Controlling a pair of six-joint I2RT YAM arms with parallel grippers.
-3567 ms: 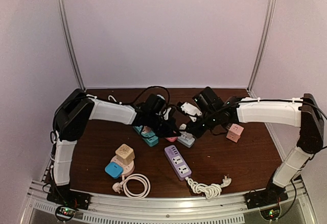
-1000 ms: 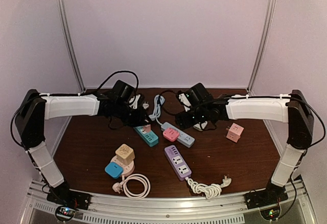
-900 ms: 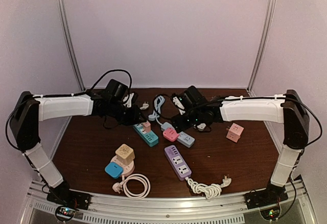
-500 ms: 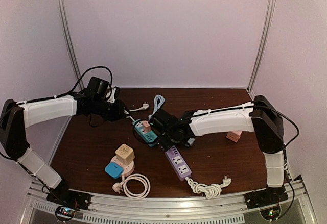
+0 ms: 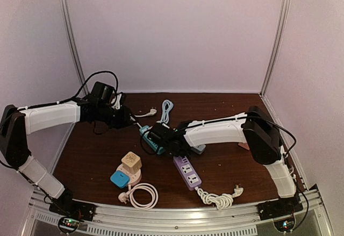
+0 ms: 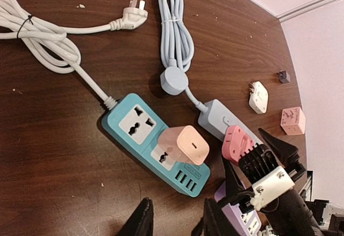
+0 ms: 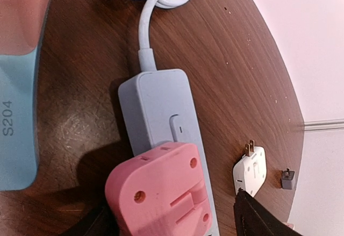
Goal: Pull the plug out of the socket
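Observation:
A pink plug (image 7: 161, 198) sits in the end of a grey-blue power strip (image 7: 156, 107). My right gripper (image 7: 169, 206) is open and straddles this plug, one finger close by its left side and the other standing off to its right. A peach adapter (image 6: 185, 144) is plugged into a teal power strip (image 6: 134, 126). My left gripper (image 6: 177, 214) hangs open above bare wood just short of the teal strip, holding nothing. In the top view the right gripper (image 5: 166, 139) covers the pink plug, and the left gripper (image 5: 121, 119) is at the back left.
A purple power strip (image 5: 186, 171) lies in front with a coiled white cable (image 5: 217, 197). A yellow cube (image 5: 131, 162), blue plug (image 5: 119, 179) and white cord coil (image 5: 141, 194) sit front left. A loose white adapter (image 7: 251, 171) lies right of the grey strip.
My right arm has swung left and forward, bringing its gripper down around the pink plug. My left arm has pulled back to the left, away from the strips.

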